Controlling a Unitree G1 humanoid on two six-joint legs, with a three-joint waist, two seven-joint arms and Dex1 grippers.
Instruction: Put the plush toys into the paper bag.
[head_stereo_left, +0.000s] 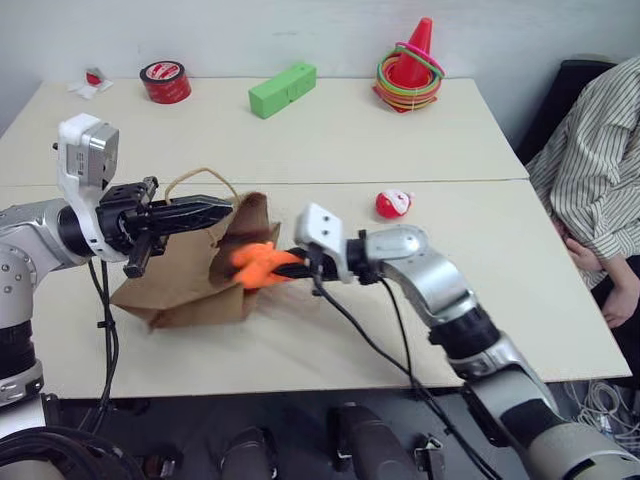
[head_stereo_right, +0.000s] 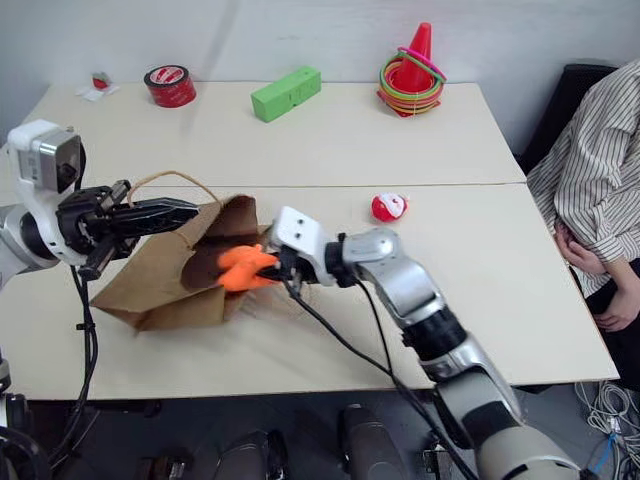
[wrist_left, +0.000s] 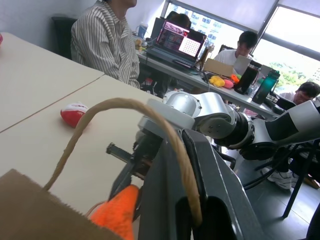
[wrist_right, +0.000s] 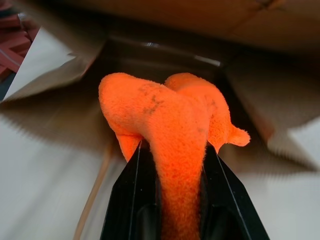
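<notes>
Near the front left part of the counter (head_stereo_left: 300, 140), the left hand (head_stereo_left: 222, 211) is pressed tight together on the rope handle of the paper bag (head_stereo_left: 190, 285). It lifts that handle so the mouth of the bag faces the other arm. The bag lies on its side and looks crumpled, so the hole is not very big.

Just to the right of the bag mouth, the right hand (wrist_right: 172, 165) is pinching the orange plush toy (head_stereo_left: 258, 264) between its two black fingers (wrist_right: 132, 200). The toy is soft and squashes in the grip. It sits right at the mouth of the bag, with its lumpy end starting to poke in, I think.

To do this well, the left hand should hold the bag handle up and steady. The right hand should push the toy deep into the dark part before it lets go. If it lets go too soon, the toy could roll back out onto the counter. It should also go in straight, so it does not bump the paper flap and fold the mouth shut.

Further right, near the middle of the counter, the little red-and-white plush toy (head_stereo_left: 393, 204) lies alone. It looks like the next one to go in.
</notes>
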